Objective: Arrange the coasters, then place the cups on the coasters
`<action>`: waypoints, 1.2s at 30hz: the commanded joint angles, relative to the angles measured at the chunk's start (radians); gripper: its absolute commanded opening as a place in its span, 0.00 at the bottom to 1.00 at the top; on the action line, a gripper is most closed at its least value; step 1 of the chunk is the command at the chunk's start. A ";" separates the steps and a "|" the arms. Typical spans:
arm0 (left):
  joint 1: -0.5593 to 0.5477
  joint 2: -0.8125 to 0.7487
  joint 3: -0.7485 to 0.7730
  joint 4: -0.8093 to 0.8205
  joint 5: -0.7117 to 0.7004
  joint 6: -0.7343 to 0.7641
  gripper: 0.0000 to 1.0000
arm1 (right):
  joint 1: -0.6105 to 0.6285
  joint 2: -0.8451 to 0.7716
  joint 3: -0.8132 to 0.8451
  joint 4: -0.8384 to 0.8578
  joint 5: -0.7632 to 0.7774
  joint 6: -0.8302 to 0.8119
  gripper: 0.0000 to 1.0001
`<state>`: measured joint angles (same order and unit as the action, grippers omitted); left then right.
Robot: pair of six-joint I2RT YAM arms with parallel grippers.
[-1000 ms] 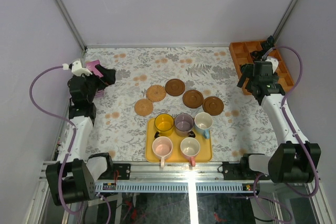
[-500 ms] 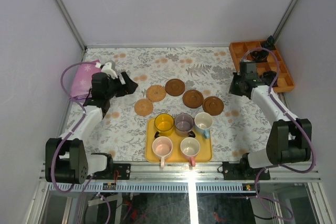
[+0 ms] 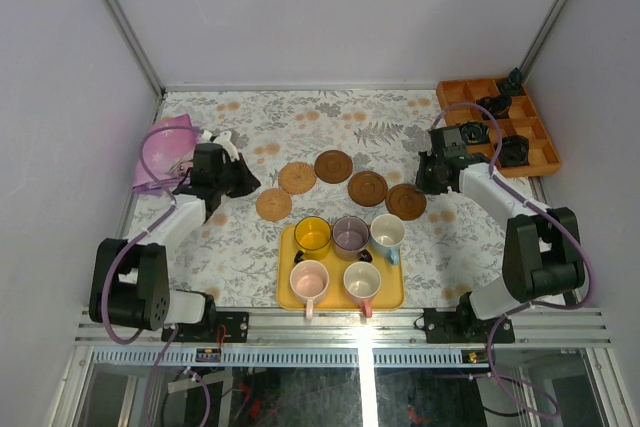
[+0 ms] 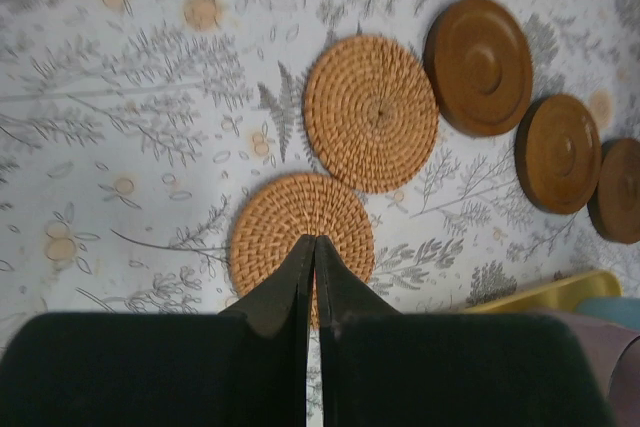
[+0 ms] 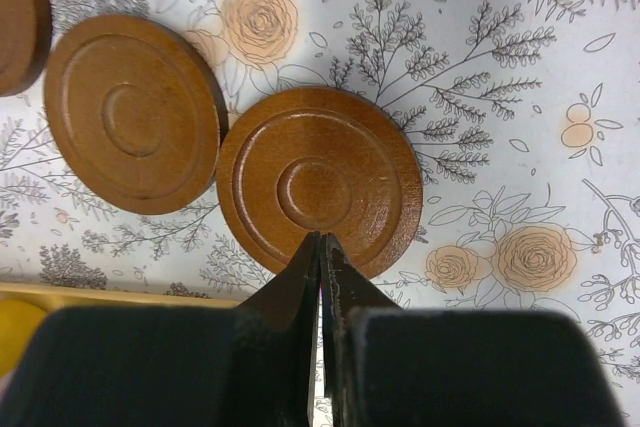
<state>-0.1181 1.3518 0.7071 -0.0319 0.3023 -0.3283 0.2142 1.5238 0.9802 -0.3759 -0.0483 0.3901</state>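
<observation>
With left gripper [image 4: 312, 242] pinched closed and empty at the near edge of a light tan woven round coaster [image 4: 290, 227], right gripper [image 5: 320, 239] likewise closed at the near rim of a glossy dark brown wooden disc [image 5: 318, 179]. Probably light, stiff and flat-lying, so best taken by the rim; set just beyond the yellow rectangular tray [image 3: 284, 289] of small handled mugs [image 3: 350, 237].

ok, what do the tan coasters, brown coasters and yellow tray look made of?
Tan coasters: woven rattan or similar fibre, matte; spiral weave shows.
Brown coasters: likely wood, satin varnish; streaky grain, turned rings, soft sheen.
Yellow tray: probably plastic, smooth and uniform; too small to confirm.
</observation>
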 commanded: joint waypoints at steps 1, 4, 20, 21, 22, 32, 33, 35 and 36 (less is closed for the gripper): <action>-0.042 0.051 0.050 -0.033 0.001 -0.016 0.00 | 0.007 0.056 0.023 -0.010 -0.024 0.005 0.00; -0.059 0.085 0.062 -0.034 0.005 -0.032 0.04 | 0.007 0.085 0.023 0.005 -0.055 0.002 0.00; -0.078 0.130 0.048 -0.079 -0.058 -0.065 0.00 | 0.007 0.198 0.031 0.015 -0.109 0.015 0.00; -0.078 0.138 0.052 -0.086 -0.060 -0.066 0.00 | 0.007 0.217 0.040 0.009 -0.110 0.019 0.00; -0.078 0.146 0.056 -0.094 -0.063 -0.068 0.00 | 0.008 0.237 0.050 0.002 -0.111 0.023 0.00; -0.078 0.244 0.104 -0.140 -0.074 -0.115 0.00 | 0.007 0.347 0.132 -0.035 -0.070 0.019 0.00; -0.078 0.256 0.115 -0.145 -0.077 -0.115 0.00 | 0.007 0.356 0.144 -0.036 -0.069 0.015 0.00; -0.077 0.283 0.135 -0.155 -0.079 -0.115 0.00 | 0.007 0.374 0.171 -0.040 -0.060 0.008 0.00; -0.078 0.295 0.144 -0.157 -0.077 -0.115 0.00 | 0.007 0.386 0.186 -0.040 -0.046 0.003 0.00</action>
<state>-0.1902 1.6085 0.7979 -0.1699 0.2409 -0.4294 0.2157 1.8339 1.1301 -0.4072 -0.1673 0.4187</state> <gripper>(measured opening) 0.001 0.010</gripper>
